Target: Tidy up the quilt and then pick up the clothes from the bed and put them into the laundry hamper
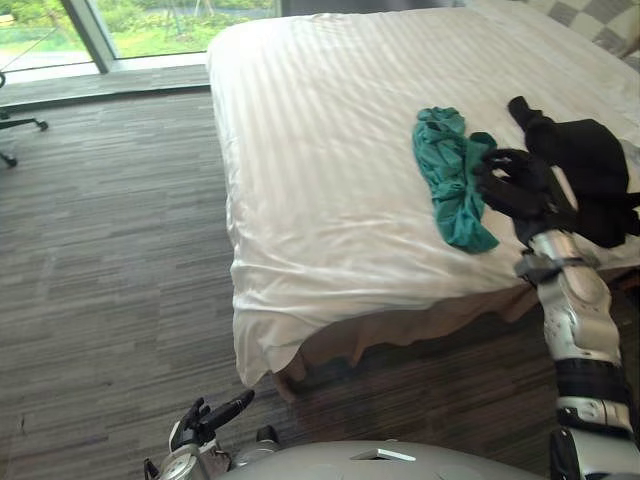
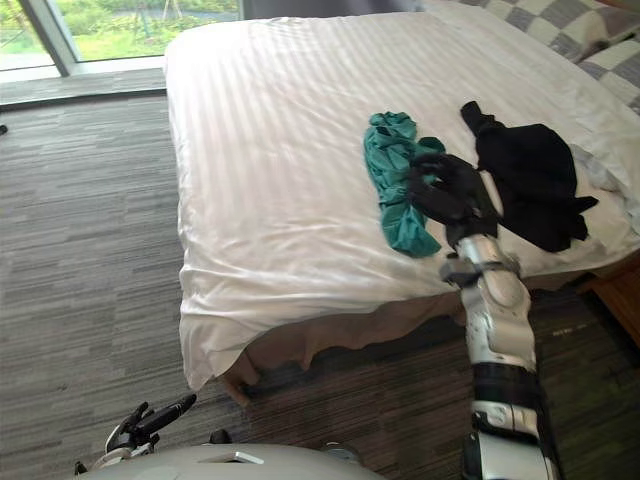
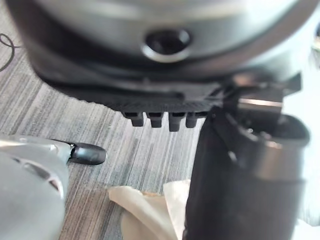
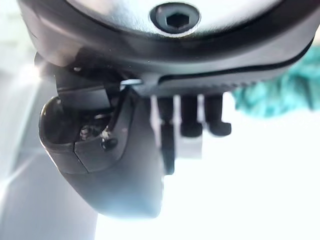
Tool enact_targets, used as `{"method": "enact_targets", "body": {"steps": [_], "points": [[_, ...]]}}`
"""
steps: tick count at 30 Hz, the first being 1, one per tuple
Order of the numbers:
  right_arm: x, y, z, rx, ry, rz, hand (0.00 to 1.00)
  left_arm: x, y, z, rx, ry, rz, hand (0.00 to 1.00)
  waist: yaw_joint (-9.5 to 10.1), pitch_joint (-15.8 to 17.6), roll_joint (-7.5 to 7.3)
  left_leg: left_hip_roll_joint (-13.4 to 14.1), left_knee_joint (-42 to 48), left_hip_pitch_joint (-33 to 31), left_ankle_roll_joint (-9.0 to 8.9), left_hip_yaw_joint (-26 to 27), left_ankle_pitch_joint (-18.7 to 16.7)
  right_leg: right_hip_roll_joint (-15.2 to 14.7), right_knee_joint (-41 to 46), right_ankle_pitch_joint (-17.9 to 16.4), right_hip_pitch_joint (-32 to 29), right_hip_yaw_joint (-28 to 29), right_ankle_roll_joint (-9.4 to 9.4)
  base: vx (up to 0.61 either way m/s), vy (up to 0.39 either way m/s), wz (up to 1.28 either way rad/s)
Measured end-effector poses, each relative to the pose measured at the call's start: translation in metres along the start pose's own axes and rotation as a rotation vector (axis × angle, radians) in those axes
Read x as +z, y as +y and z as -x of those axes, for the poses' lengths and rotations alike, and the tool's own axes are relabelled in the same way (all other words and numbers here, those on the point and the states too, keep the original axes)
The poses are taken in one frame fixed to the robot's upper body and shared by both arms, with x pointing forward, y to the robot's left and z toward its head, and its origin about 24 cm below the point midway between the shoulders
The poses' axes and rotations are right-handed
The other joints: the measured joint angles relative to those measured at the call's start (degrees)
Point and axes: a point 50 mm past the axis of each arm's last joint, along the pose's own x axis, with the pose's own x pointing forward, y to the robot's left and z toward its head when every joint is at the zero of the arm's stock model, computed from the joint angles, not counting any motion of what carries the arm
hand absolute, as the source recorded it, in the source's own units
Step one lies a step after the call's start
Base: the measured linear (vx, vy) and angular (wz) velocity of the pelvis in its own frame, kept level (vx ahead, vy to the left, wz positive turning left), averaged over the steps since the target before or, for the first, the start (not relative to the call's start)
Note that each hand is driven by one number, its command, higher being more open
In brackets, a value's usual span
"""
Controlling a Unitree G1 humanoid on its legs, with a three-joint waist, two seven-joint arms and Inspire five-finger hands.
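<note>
Quilt (image 1: 300, 150) with teal garment (image 1: 447, 165), black garment (image 1: 585, 155)

I see the bed (image 1: 300, 330) standing on grey carpet floor (image 1: 110, 250). A white striped quilt (image 1: 330, 150) covers it, mostly smooth, rumpled at the near corner, with a beige skirt (image 1: 400, 335) showing under the edge. On the quilt lie a teal garment (image 1: 450, 170), bunched lengthwise, and just beside it a black garment (image 1: 585, 165). There's checked bedding (image 1: 600, 20) at the far corner and a chair base (image 1: 15, 125) on the floor, far left.
</note>
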Motion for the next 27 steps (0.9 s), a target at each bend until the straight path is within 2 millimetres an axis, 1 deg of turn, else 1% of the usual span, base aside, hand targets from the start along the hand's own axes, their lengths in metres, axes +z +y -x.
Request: {"method": "enact_targets", "body": {"steps": [2, 3, 5, 6, 7, 8, 10, 11, 12, 14, 15, 16, 17, 18, 19, 20, 21, 23, 24, 25, 26, 27], "points": [[0.015, 0.031, -0.026, 0.175, -0.038, -0.043, 0.0, -0.003, -0.004, 0.001, -0.013, 0.0, 0.009, 1.0, 1.47, 0.11, 0.35, -0.03, 0.03, -0.38, 0.3, -2.53, 0.22, 0.15, -0.04, 0.77, 1.2, -2.3, -0.16, 0.04, -0.025, 0.52], [0.02, 0.039, -0.032, 0.221, -0.049, -0.055, 0.0, -0.004, -0.005, 0.001, -0.017, -0.001, 0.011, 1.0, 1.89, 0.22, 0.53, 0.03, 0.18, -0.42, 0.32, -3.03, 0.23, 0.25, -0.12, 1.1, 1.59, -2.65, -0.3, 0.05, -0.008, 0.49], [0.035, 0.07, -0.052, 0.38, -0.078, -0.102, 0.0, -0.005, -0.009, 0.001, -0.043, 0.001, 0.017, 1.0, 4.15, 0.56, 0.8, 0.1, 1.51, -0.69, 0.73, -5.62, -0.07, 0.47, -0.55, 2.43, 3.05, -4.88, -0.69, 0.05, -0.004, 0.49], [0.038, 0.077, -0.056, 0.411, -0.084, -0.122, 0.0, -0.005, -0.01, 0.002, -0.051, 0.001, 0.016, 1.0, 4.64, 0.67, 0.83, 0.09, 1.78, -0.71, 0.79, -6.36, -0.11, 0.5, -0.55, 2.68, 3.57, -5.52, -0.75, 0.05, -0.012, 0.57], [0.042, 0.091, -0.064, 0.464, -0.095, -0.157, 0.0, -0.006, -0.011, 0.002, -0.066, 0.001, 0.009, 1.0, 5.73, 0.8, 0.87, 0.08, 2.02, -0.72, 0.89, -7.8, -0.17, 0.51, -0.44, 2.82, 4.42, -6.59, -0.87, 0.04, -0.014, 0.5], [0.043, 0.098, -0.067, 0.483, -0.096, -0.183, 0.0, -0.005, -0.012, 0.002, -0.074, -0.001, 0.002, 1.0, 6.17, 0.97, 0.83, 0.13, 2.27, -0.83, 1.04, -8.44, -0.27, 0.49, -0.46, 2.81, 4.89, -7.27, -0.87, 0.05, -0.025, 0.61], [0.045, 0.127, -0.077, 0.551, -0.088, -0.259, 0.0, -0.005, -0.016, 0.002, -0.103, -0.009, -0.006, 1.0, 8.09, 1.56, 0.84, -0.13, 3.67, -2.72, 1.1, -10.94, -0.37, 0.46, -0.16, 2.75, 5.06, -9.3, -0.93, 0.04, -0.031, 0.58], [0.046, 0.138, -0.08, 0.58, -0.084, -0.278, 0.0, -0.003, -0.018, 0.002, -0.119, -0.021, -0.012, 1.0, 8.84, 2.65, 1.04, -0.1, 4.4, -3.64, 1.1, -11.78, -0.37, 0.5, 0.46, 2.37, 4.77, -10.2, -1.46, -0.01, -0.041, 0.62], [0.055, 0.154, -0.084, 0.619, -0.101, -0.298, 0.0, 0.007, -0.025, 0.001, -0.156, -0.06, -0.018, 1.0, 9.34, 5.42, 1.29, 0.03, 6.82, -6.96, 1.04, -13.54, -0.41, 0.38, 3.5, 0.43, 2.33, -11.67, -3.36, -0.05, -0.04, 0.51], [0.068, 0.166, -0.089, 0.64, -0.134, -0.296, 0.0, 0.019, -0.033, 0.0, -0.195, -0.105, -0.025, 1.0, 9.88, 8.34, 1.67, 0.28, 8.87, -10.7, 1.01, -14.58, -0.39, -0.26, 7.7, -1.63, -1.6, -12.14, -3.53, -0.11, -0.024, 0.36], [0.081, 0.17, -0.094, 0.644, -0.165, -0.29, 0.0, 0.031, -0.041, -0.001, -0.23, -0.147, -0.028, 1.0, 10.49, 11.18, 2.01, 0.3, 10.27, -13.17, 0.9, -15.17, -0.32, -0.81, 10.82, -3.39, -4.31, -12.21, -3.76, -0.18, -0.024, 0.38], [0.098, 0.175, -0.1, 0.637, -0.2, -0.276, 0.0, 0.048, -0.053, -0.001, -0.288, -0.212, -0.036, 1.0, 10.95, 15.89, 2.94, 0.08, 11.52, -16.74, 0.31, -16.3, 0.54, -1.74, 14.67, -5.6, -7.99, -13.05, -3.96, -0.24, -0.035, 0.34], [0.104, 0.177, -0.102, 0.63, -0.208, -0.272, 0.0, 0.056, -0.059, 0.0, -0.319, -0.243, -0.025, 1.0, 11.39, 18.3, 3.55, 0.1, 11.56, -18.37, 0.22, -16.69, 1.37, -2.32, 16.08, -6.24, -10.05, -13.23, -4.22, -0.21, -0.028, 0.24], [0.107, 0.178, -0.103, 0.626, -0.209, -0.269, 0.0, 0.061, -0.063, 0.001, -0.338, -0.265, -0.022, 1.0, 11.73, 19.99, 4.03, 0.12, 11.51, -19.22, 0.17, -16.86, 1.95, -2.5, 16.9, -6.46, -11.2, -13.24, -4.2, -0.2, -0.027, 0.05], [0.109, 0.178, -0.105, 0.609, -0.199, -0.267, 0.0, 0.069, -0.072, 0.004, -0.377, -0.3, -0.03, 1.0, 12.08, 22.51, 4.92, 0.2, 11.51, -21.57, 0.12, -17.25, 3.12, -2.61, 18.74, -6.72, -13.76, -13.29, -4.19, -0.18, -0.024, 0.07], [0.103, 0.176, -0.107, 0.579, -0.159, -0.27, 0.0, 0.074, -0.078, 0.005, -0.404, -0.314, -0.028, 1.0, 12.12, 23.59, 5.81, 0.24, 11.5, -24.18, 0.15, -17.61, 4.08, -3.01, 20.99, -6.75, -17.08, -13.25, -4.18, -0.18, -0.021, 0.08], [0.097, 0.174, -0.109, 0.557, -0.128, -0.273, 0.0, 0.075, -0.08, 0.005, -0.413, -0.317, -0.031, 1.0, 12.16, 23.7, 6.0, 0.23, 11.48, -25.52, 0.13, -17.64, 4.6, -3.49, 22.19, -6.89, -18.88, -13.21, -4.12, -0.17, -0.017, 0.08], [0.065, 0.162, -0.113, 0.454, 0.011, -0.261, 0.0, 0.08, -0.088, 0.005, -0.433, -0.328, -0.02, 1.0, 12.6, 23.9, 6.22, -0.25, 11.23, -28.92, 0.09, -17.59, 5.92, -4.61, 25.6, -7.91, -23.77, -12.98, -4.47, -0.14, -0.02, 0.02], [0.055, 0.157, -0.112, 0.428, 0.048, -0.26, 0.0, 0.082, -0.091, 0.005, -0.436, -0.331, -0.017, 1.0, 12.75, 23.96, 6.32, -0.33, 11.03, -29.31, 0.12, -17.56, 6.26, -4.8, 25.99, -8.05, -24.46, -12.87, -4.58, -0.14, -0.03, 0.0], [0.035, 0.149, -0.107, 0.389, 0.107, -0.266, 0.0, 0.085, -0.094, 0.005, -0.438, -0.341, 0.0, 1.0, 13.1, 24.02, 6.45, -0.58, 9.9, -29.51, 0.1, -17.5, 7.2, -5.3, 26.66, -8.36, -25.52, -12.8, -4.78, -0.14, -0.03, -0.01], [0.024, 0.147, -0.102, 0.382, 0.135, -0.27, 0.0, 0.088, -0.097, 0.004, -0.439, -0.351, 0.004, 1.0, 13.13, 24.09, 6.61, -0.82, 8.73, -29.65, 0.14, -17.36, 8.07, -5.43, 26.69, -8.91, -26.34, -12.36, -4.94, -0.14, -0.026, -0.03], [0.023, 0.15, -0.101, 0.389, 0.134, -0.277, 0.0, 0.09, -0.099, 0.004, -0.44, -0.354, 0.004, 1.0, 13.14, 24.09, 6.62, -0.88, 8.19, -29.69, 0.16, -17.22, 8.54, -5.45, 26.57, -9.22, -26.64, -12.05, -5.13, -0.13, -0.022, -0.03]]}}
